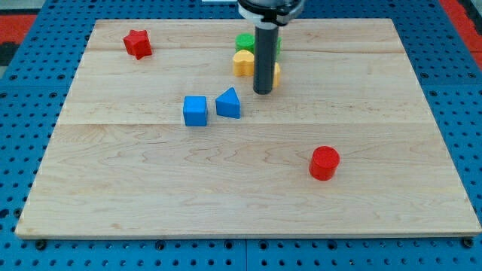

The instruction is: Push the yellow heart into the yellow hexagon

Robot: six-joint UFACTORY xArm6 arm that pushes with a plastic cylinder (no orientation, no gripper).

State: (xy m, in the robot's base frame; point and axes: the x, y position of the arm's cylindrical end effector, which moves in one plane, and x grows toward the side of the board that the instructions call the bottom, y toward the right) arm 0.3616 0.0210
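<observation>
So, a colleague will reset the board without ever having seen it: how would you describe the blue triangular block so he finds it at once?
Start at the wooden board and find the dark rod near its top middle, ending in my tip. Just toward the view's lower left sit two blue blocks side by side. The blue triangular block is the right one, nearer my tip, peaked, unlike the blue cube.

No legible text, labels, brands, numbers or signs on the board (pixel 248 188), the blocks or the rod
</observation>
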